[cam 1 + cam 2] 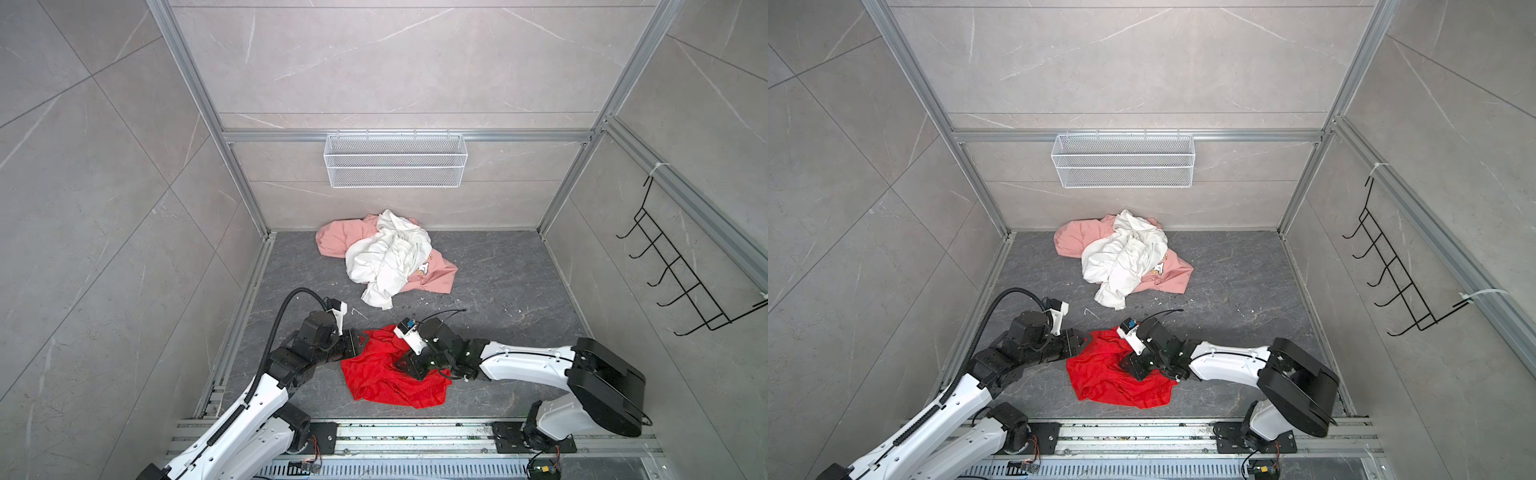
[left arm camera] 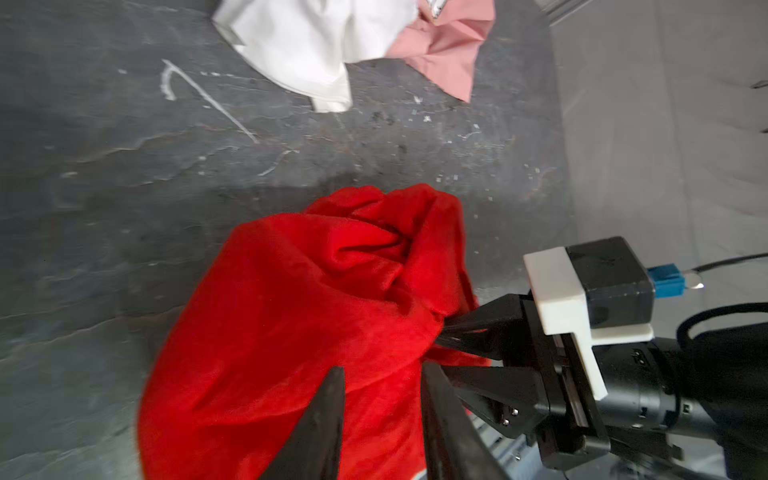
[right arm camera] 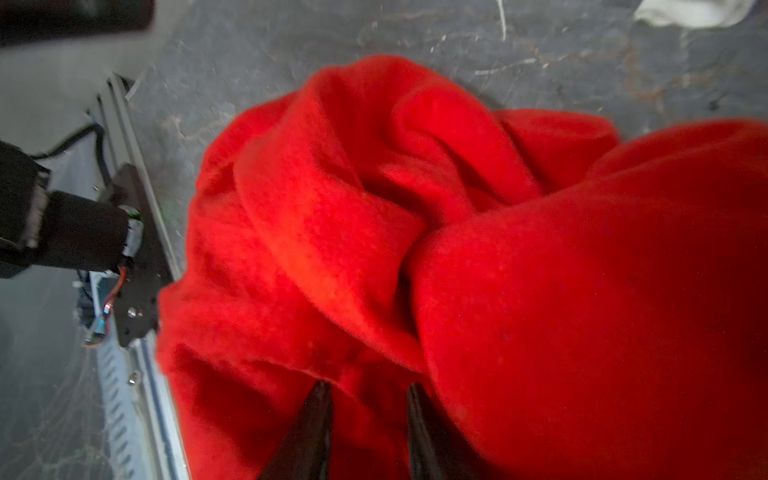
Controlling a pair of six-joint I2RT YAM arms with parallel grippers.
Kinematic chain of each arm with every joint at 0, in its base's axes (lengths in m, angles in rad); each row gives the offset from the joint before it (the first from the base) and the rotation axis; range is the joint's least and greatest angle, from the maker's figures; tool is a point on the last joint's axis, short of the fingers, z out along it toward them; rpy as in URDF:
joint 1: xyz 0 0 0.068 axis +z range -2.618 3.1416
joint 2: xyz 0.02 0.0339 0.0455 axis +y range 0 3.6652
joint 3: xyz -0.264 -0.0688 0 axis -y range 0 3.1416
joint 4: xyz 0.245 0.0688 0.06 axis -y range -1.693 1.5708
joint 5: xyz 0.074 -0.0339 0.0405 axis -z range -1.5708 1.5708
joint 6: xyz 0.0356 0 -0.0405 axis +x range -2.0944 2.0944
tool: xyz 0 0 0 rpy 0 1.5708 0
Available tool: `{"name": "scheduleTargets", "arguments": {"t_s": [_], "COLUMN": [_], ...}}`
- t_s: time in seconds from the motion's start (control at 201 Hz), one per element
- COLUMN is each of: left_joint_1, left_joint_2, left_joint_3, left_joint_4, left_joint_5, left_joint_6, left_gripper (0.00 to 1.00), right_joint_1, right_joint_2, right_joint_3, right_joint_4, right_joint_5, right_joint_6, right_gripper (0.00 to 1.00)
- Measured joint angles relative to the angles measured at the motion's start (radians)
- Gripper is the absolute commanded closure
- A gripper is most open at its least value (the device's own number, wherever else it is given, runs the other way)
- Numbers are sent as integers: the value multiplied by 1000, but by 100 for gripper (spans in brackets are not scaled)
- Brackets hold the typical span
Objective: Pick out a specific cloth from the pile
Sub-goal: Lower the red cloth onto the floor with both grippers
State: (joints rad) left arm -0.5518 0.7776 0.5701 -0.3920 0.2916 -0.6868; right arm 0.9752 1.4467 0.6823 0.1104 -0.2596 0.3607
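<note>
In a top view: red cloth lies crumpled on the desk at 6 o'clock, well apart from the white-and-pink pile at 12 o'clock. The left gripper meets the cloth's 10 o'clock edge. The right gripper sits on its 3 o'clock side. Both grippers' jaws are partly open.

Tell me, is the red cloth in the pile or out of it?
Out. In both top views the red cloth lies crumpled alone, with bare floor between it and the pile of white and pink clothes.
</note>
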Motion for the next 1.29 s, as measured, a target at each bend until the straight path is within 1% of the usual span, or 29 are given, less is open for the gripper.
{"name": "scheduleTargets", "arguments": {"t_s": [0.105,0.209,0.309,0.433,0.548,0.767,0.931,1.066,1.295], "left_joint_1": [-12,-28,-37,-48,-77,-140,-142,-142,-142], "left_joint_2": [0,0,5,52,98,185,234,267,322], "left_joint_3": [0,-14,-42,-55,-55,-58,-99,-142,-188], "left_joint_4": [47,124,170,184,185,192,199,214,270], "left_joint_5": [83,150,186,208,205,160,111,83,74], "left_joint_6": [7,7,10,14,16,18,24,20,-2], "left_gripper": [74,78,85,88,89,94,99,100,100], "right_joint_1": [0,-7,-40,-122,-162,-165,-169,-181,-191], "right_joint_2": [-82,-119,-119,-81,-26,64,105,135,200], "right_joint_3": [-2,0,0,15,33,51,50,41,-6], "right_joint_4": [12,31,56,77,97,143,179,210,277], "right_joint_5": [7,18,23,10,0,-35,-43,-43,-35], "right_joint_6": [44,77,97,113,116,119,119,127,150], "right_gripper": [67,68,69,69,69,69,69,70,71]}}
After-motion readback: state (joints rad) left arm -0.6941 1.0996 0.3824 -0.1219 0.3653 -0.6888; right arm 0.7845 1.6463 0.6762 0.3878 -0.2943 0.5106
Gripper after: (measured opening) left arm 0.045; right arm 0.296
